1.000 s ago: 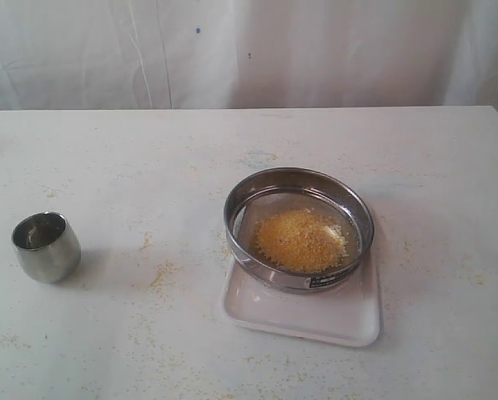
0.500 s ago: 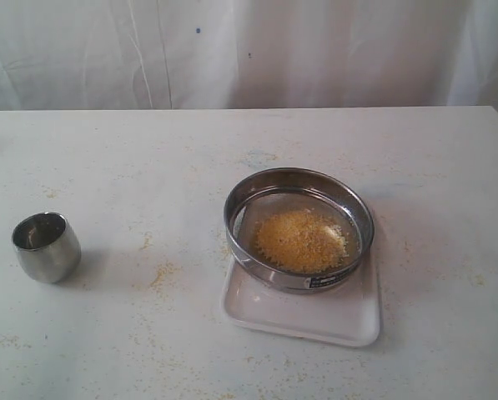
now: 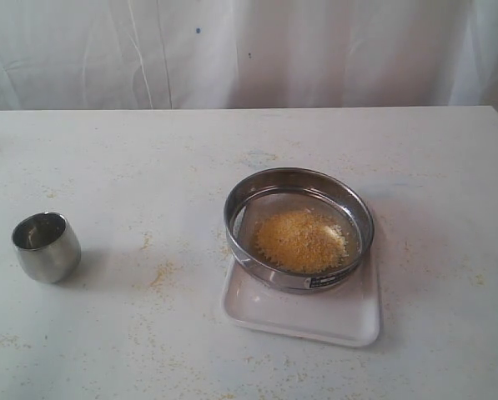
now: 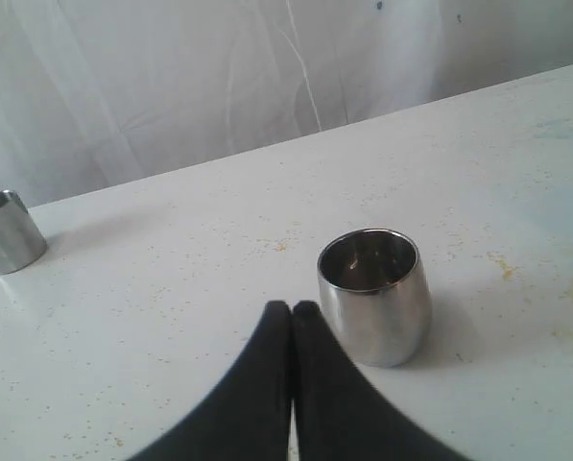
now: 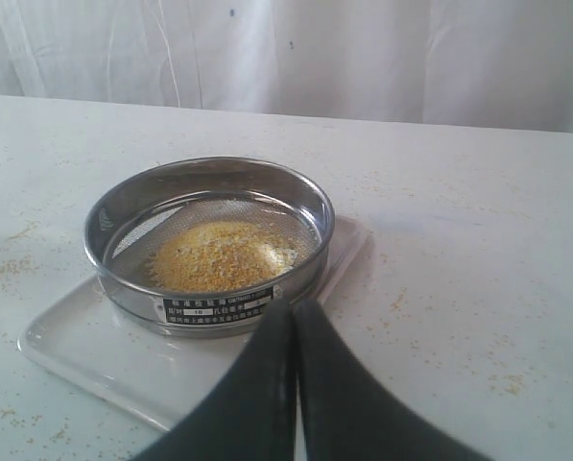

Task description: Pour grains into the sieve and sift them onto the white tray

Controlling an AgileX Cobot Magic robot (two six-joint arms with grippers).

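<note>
The sieve [image 3: 299, 229] sits on the white tray [image 3: 303, 312], and a bare strip of tray shows on the sieve's labelled side. The grains [image 3: 300, 240] lie in a golden-yellow heap on the mesh inside the sieve, with a few paler ones at the heap's edge. A small steel cup [image 3: 46, 246] stands upright on the tabletop [image 3: 148, 150], well to the left of the sieve, and yellowish specks are scattered between them. The right end effector [image 5: 294, 305] is pinched together with nothing in it, above the table and well short of the sieve. The left end effector [image 4: 292, 307] is likewise pressed together and empty, above the table and well short of the cup.
</note>
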